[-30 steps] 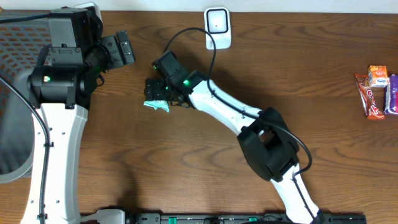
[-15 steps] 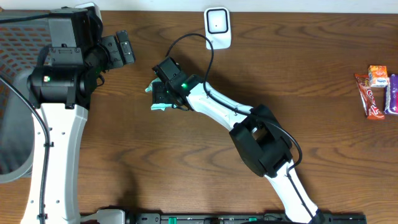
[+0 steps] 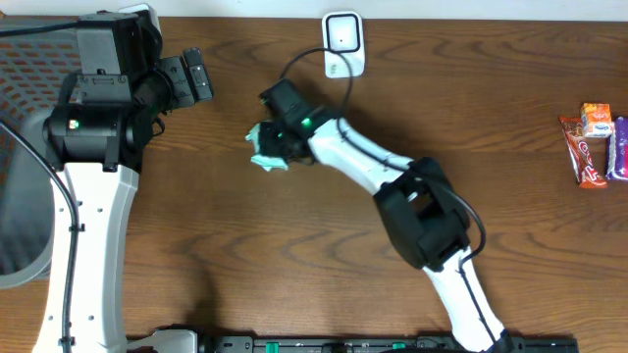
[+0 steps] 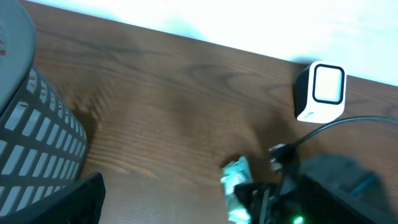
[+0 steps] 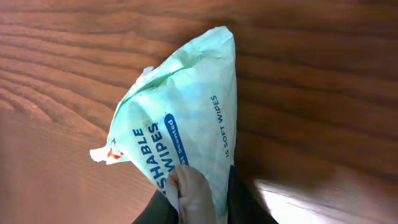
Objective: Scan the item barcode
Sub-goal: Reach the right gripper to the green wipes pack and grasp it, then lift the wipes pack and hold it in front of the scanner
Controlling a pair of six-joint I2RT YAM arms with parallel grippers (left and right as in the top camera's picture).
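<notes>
Near the white boxy scanner [image 3: 343, 41], right gripper [image 3: 272, 145] jaws pinch a mint-green plastic wipes packet [image 5: 186, 118]; left gripper [image 3: 193, 78] jaws gape wide.

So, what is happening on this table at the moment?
The right gripper is shut on a mint-green pack of wipes, pinching it by one end over the brown wooden table. The small white barcode scanner stands a little further back, and the pack is not yet in front of it. The left gripper is open and empty, beside the grey mesh basket.
</notes>
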